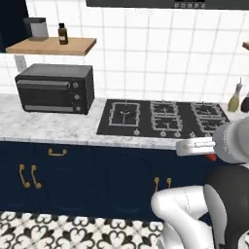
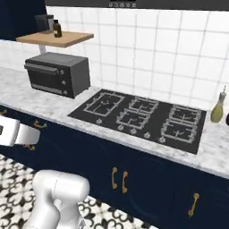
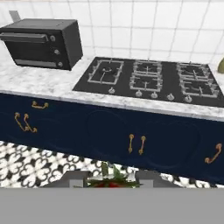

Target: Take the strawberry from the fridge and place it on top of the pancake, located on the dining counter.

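Observation:
At the bottom of the hand view, my gripper [image 3: 111, 181] is shut on the strawberry [image 3: 109, 184], whose red body and green leaves show between the two dark fingers [image 3: 75, 179]. In the left base view a small red spot of the strawberry [image 1: 210, 156] peeks out under my white hand, held in front of the navy cabinets. The fridge, the pancake and the dining counter are out of view.
Ahead runs a marble counter [image 1: 53, 127] over navy cabinets with gold handles [image 3: 135, 143]. On it sit a black cooktop [image 1: 163, 119] and a dark toaster oven [image 1: 56, 88]. A wooden shelf [image 1: 51, 46] hangs above and an oil bottle [image 2: 217, 108] stands at right. Patterned floor tiles [image 1: 63, 233] lie below.

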